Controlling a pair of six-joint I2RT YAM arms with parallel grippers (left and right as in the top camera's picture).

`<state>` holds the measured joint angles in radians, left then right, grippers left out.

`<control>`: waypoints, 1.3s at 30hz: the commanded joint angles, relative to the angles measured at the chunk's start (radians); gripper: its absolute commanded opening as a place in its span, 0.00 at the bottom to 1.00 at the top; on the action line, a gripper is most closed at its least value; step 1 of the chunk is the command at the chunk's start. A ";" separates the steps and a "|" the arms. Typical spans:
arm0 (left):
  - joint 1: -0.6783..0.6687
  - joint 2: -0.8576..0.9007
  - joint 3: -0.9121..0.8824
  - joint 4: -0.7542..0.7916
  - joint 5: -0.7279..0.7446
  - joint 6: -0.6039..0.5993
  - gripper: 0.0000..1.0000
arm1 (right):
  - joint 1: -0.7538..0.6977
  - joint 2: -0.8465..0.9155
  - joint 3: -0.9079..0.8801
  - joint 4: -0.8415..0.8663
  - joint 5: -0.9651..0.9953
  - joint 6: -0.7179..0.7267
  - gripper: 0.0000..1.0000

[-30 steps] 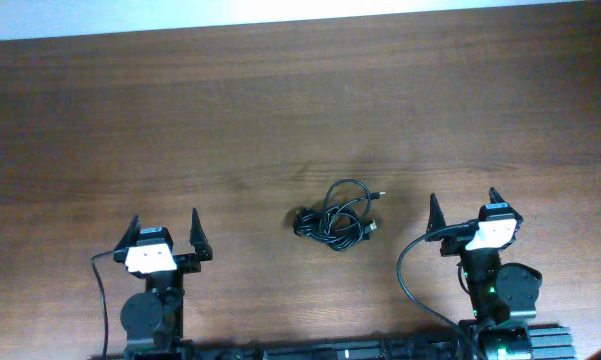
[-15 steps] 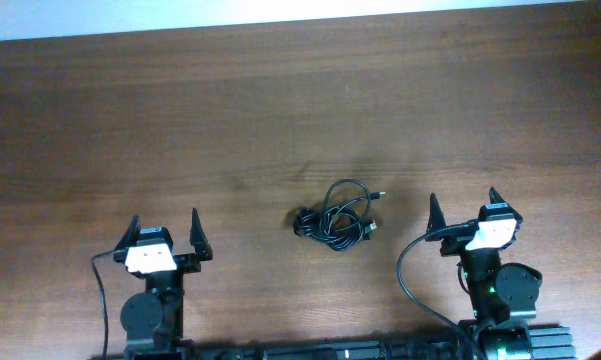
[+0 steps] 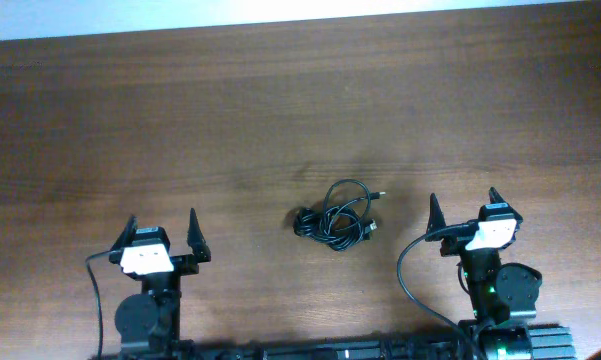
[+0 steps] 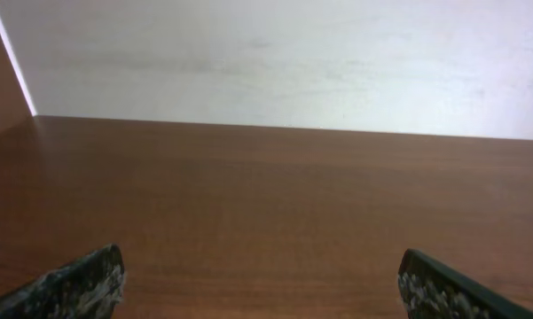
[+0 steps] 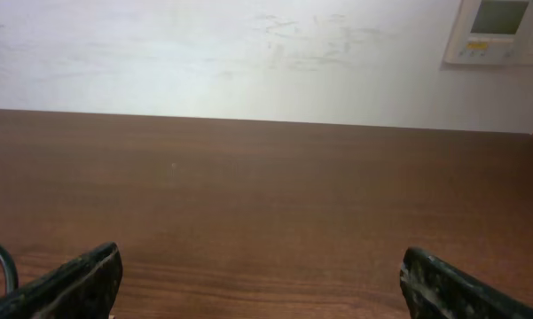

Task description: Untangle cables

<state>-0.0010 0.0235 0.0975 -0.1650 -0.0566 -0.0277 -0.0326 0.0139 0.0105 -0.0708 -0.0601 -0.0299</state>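
Dark brown wood-grain surface (image 3: 280, 100). The thin black flexible cables (image 3: 335, 215) lie on it as one small knotted bundle, roughly midway between the two arms and slightly toward the right one.

Bundle layout, overhead view: the dense knot is at the bundle's left end and a looser loop rises toward its right. Two small plug ends poke out on the right side. The long axis runs roughly left–right across the surface.

Left tool (image 3: 162, 222): black two-finger jaws spread wide and holding nothing. It is starting to rise near the front edge, well apart from the bundle. Its wrist view shows only bare wood and a pale wall (image 4: 275, 62).

Right tool (image 3: 462, 200): jaws likewise spread wide and empty. The bundle lies to its inboard side, about level with its fingertips — clearly nearer than to the left tool. A thin black arc shows at the left edge of the right wrist view; it cannot be told whether this is a cable loop.

Judgement: untangling has not begun. The right arm has the shorter reach and faces the plug ends. The left arm would approach the knot end.
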 commanded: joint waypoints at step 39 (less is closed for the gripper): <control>-0.266 1.397 0.914 -0.476 0.557 0.452 0.99 | 0.006 -0.010 -0.005 -0.007 0.017 0.000 0.99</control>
<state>-0.2226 1.3769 0.9848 -0.6212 0.4839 0.3702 -0.0326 0.0139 0.0105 -0.0711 -0.0593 -0.0296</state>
